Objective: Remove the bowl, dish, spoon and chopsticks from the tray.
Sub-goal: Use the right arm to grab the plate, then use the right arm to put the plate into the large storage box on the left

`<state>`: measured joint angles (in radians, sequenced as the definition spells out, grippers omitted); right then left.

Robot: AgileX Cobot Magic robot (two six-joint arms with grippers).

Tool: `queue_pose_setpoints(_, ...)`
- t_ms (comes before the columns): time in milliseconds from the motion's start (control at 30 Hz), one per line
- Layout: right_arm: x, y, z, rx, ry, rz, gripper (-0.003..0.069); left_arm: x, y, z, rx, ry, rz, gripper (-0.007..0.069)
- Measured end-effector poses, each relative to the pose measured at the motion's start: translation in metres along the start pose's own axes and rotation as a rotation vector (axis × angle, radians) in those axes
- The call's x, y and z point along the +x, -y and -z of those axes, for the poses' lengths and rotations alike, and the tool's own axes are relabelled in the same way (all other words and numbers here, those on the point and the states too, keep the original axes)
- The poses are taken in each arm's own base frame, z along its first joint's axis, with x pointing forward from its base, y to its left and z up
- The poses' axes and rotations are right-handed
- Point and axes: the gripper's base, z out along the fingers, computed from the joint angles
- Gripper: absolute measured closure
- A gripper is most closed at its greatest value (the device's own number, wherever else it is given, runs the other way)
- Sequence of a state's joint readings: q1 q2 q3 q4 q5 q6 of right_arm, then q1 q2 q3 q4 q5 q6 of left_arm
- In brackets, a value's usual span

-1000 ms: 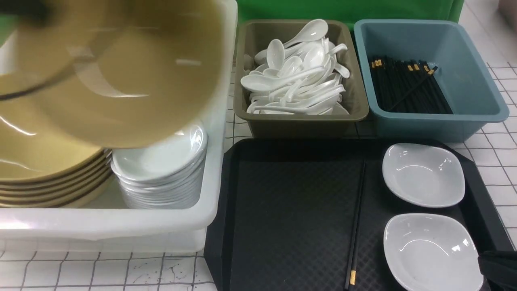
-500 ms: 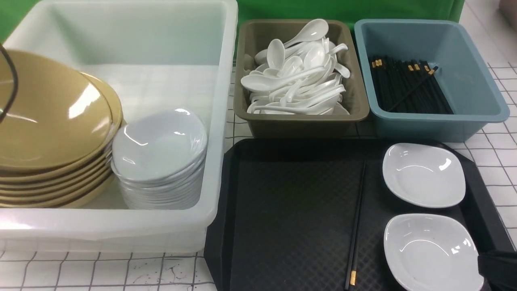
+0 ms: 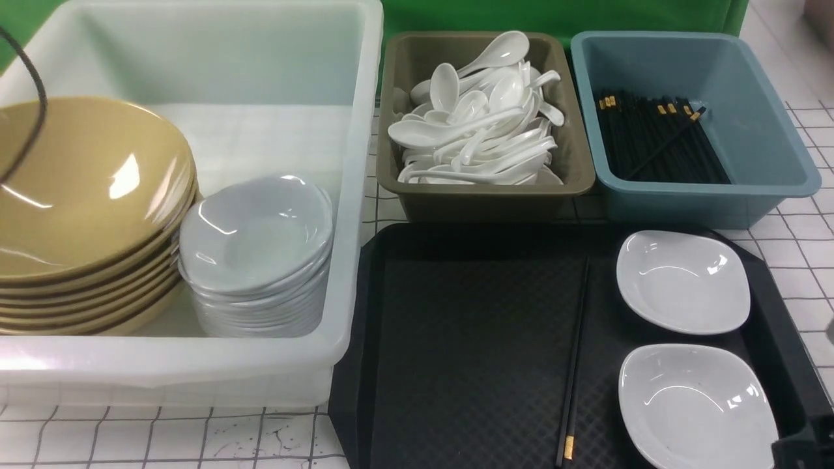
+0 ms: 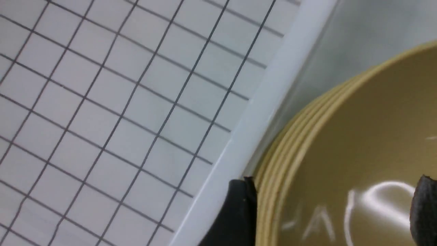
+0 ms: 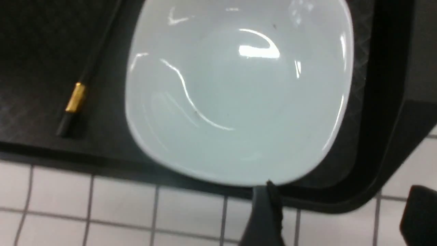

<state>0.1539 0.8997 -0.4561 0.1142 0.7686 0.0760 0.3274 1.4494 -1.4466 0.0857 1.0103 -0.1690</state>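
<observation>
The mustard-yellow bowl (image 3: 85, 189) lies on top of a stack of like bowls inside the white tub (image 3: 352, 195). My left gripper (image 4: 333, 208) is open above the bowl (image 4: 358, 143), one finger outside the rim, the other over the inside. The black tray (image 3: 475, 339) carries two white dishes (image 3: 683, 280) (image 3: 697, 404) and black chopsticks (image 3: 573, 365). My right gripper (image 5: 341, 215) is open over the tray's near right corner (image 5: 382, 171), just short of the near dish (image 5: 239, 92). White spoons (image 3: 482, 117) fill the olive bin.
A stack of white dishes (image 3: 254, 247) stands beside the bowls in the tub. The blue bin (image 3: 769, 156) behind the tray holds many black chopsticks. A gold-banded chopstick end (image 5: 75, 99) lies near the tray's front rim. Checked tablecloth (image 3: 163, 436) surrounds everything.
The yellow bowl came down from mid-air onto the stack in the tub and my left gripper let it go. My right gripper opened and sank lower in the front view's corner.
</observation>
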Motion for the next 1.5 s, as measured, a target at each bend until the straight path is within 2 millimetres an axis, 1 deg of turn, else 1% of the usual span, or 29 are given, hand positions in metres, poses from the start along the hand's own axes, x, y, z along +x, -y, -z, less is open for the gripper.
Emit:
queue_pose_setpoints(67, -0.007, 0.000, -0.012, 0.006, -0.006, -0.012, 0.0123, 0.001, 0.011, 0.030, 0.079, 0.084, -0.016, 0.0074)
queue_pose_setpoints(100, -0.011, 0.000, -0.018, 0.010, -0.009, -0.018, 0.0122, 0.002, 0.015, 0.037, 0.106, 0.102, -0.029, 0.0079)
queue_pose_setpoints(133, -0.014, 0.001, -0.025, 0.014, -0.015, -0.033, 0.0123, 0.007, 0.026, 0.063, 0.177, 0.171, -0.064, 0.0105)
queue_pose_setpoints(167, -0.018, 0.001, -0.035, 0.021, -0.031, -0.049, 0.0123, 0.011, 0.033, 0.080, 0.227, 0.214, -0.097, 0.0124)
queue_pose_setpoints(200, -0.019, 0.002, -0.039, 0.024, -0.043, -0.058, 0.0123, 0.014, 0.040, 0.091, 0.266, 0.239, -0.120, 0.0140)
queue_pose_setpoints(233, -0.021, 0.002, -0.048, 0.031, -0.066, -0.073, 0.0123, 0.022, 0.047, 0.111, 0.320, 0.284, -0.166, 0.0161)
queue_pose_setpoints(267, -0.022, 0.002, -0.054, 0.035, -0.084, -0.079, 0.0123, 0.025, 0.049, 0.121, 0.344, 0.307, -0.190, 0.0178)
queue_pose_setpoints(333, -0.023, 0.003, -0.065, 0.040, -0.115, -0.091, 0.0134, 0.040, 0.054, 0.150, 0.412, 0.372, -0.249, 0.0216)
queue_pose_setpoints(367, -0.024, 0.003, -0.071, 0.037, -0.126, -0.106, 0.0155, 0.049, 0.054, 0.163, 0.442, 0.407, -0.277, 0.0244)
queue_pose_setpoints(400, -0.025, 0.002, -0.076, 0.030, -0.128, -0.120, 0.0183, 0.056, 0.053, 0.170, 0.456, 0.424, -0.291, 0.0260)
queue_pose_setpoints(433, -0.026, 0.002, -0.080, 0.022, -0.125, -0.124, 0.0222, 0.065, 0.050, 0.176, 0.469, 0.441, -0.304, 0.0279)
queue_pose_setpoints(467, -0.028, 0.001, -0.082, 0.014, -0.113, -0.125, 0.0281, 0.079, 0.044, 0.182, 0.472, 0.461, -0.317, 0.0305)
queue_pose_setpoints(567, -0.034, 0.000, -0.083, -0.002, -0.079, -0.125, 0.0423, 0.103, 0.032, 0.186, 0.466, 0.506, -0.318, 0.0354)
queue_pose_setpoints(600, -0.035, -0.001, -0.083, -0.006, -0.069, -0.131, 0.0445, 0.109, 0.028, 0.187, 0.470, 0.519, -0.309, 0.0372)
queue_pose_setpoints(733, -0.038, -0.004, -0.070, -0.027, -0.031, -0.111, 0.0490, 0.160, 0.005, 0.193, 0.507, 0.627, -0.262, 0.0456)
queue_pose_setpoints(800, -0.044, -0.009, -0.055, -0.050, -0.002, -0.079, 0.0549, 0.183, -0.005, 0.190, 0.511, 0.669, -0.254, 0.0500)
queue_pose_setpoints(833, -0.051, -0.015, -0.040, -0.073, 0.048, -0.046, 0.0584, 0.196, -0.009, 0.185, 0.503, 0.681, -0.256, 0.0522)
queue_pose_setpoints(867, -0.056, -0.021, -0.031, -0.096, 0.086, -0.021, 0.0590, 0.205, -0.012, 0.177, 0.487, 0.679, -0.263, 0.0549)
queue_pose_setpoints(900, -0.069, -0.035, -0.013, -0.150, 0.167, 0.022, 0.0592, 0.213, -0.014, 0.168, 0.468, 0.666, -0.274, 0.0571)
queue_pose_setpoints(1000, -0.096, -0.076, 0.020, -0.293, 0.325, 0.116, 0.0592, 0.230, -0.015, 0.139, 0.422, 0.606, -0.303, 0.0619)
queue_pose_setpoints(1033, -0.101, -0.086, 0.025, -0.326, 0.351, 0.134, 0.0592, 0.233, -0.015, 0.133, 0.413, 0.594, -0.309, 0.0624)
queue_pose_setpoints(1067, -0.106, -0.104, 0.032, -0.379, 0.379, 0.163, 0.0592, 0.235, -0.014, 0.125, 0.404, 0.579, -0.316, 0.0627)
queue_pose_setpoints(1100, -0.117, -0.129, 0.038, -0.439, 0.419, 0.196, 0.0592, 0.239, -0.013, 0.115, 0.391, 0.562, -0.325, 0.0632)
queue_pose_setpoints(1167, -0.124, -0.153, 0.043, -0.490, 0.442, 0.234, 0.0592, 0.241, -0.013, 0.107, 0.383, 0.556, -0.330, 0.0634)
queue_pose_setpoints(1200, -0.131, -0.183, 0.035, -0.530, 0.427, 0.281, 0.0592, 0.243, -0.011, 0.100, 0.384, 0.562, -0.329, 0.0636)
queue_pose_setpoints(1233, -0.136, -0.201, 0.028, -0.549, 0.421, 0.303, 0.0592, 0.244, -0.011, 0.098, 0.385, 0.570, -0.327, 0.0637)
queue_pose_setpoints(1300, -0.145, -0.225, 0.019, -0.572, 0.427, 0.324, 0.0592, 0.243, -0.010, 0.097, 0.389, 0.591, -0.323, 0.0636)
queue_pose_setpoints(1367, -0.156, -0.256, -0.009, -0.577, 0.403, 0.342, 0.0592, 0.243, -0.010, 0.097, 0.392, 0.612, -0.319, 0.0636)
queue_pose_setpoints(1500, -0.170, -0.279, -0.039, -0.570, 0.378, 0.342, 0.0582, 0.243, -0.010, 0.097, 0.392, 0.611, -0.320, 0.0636)
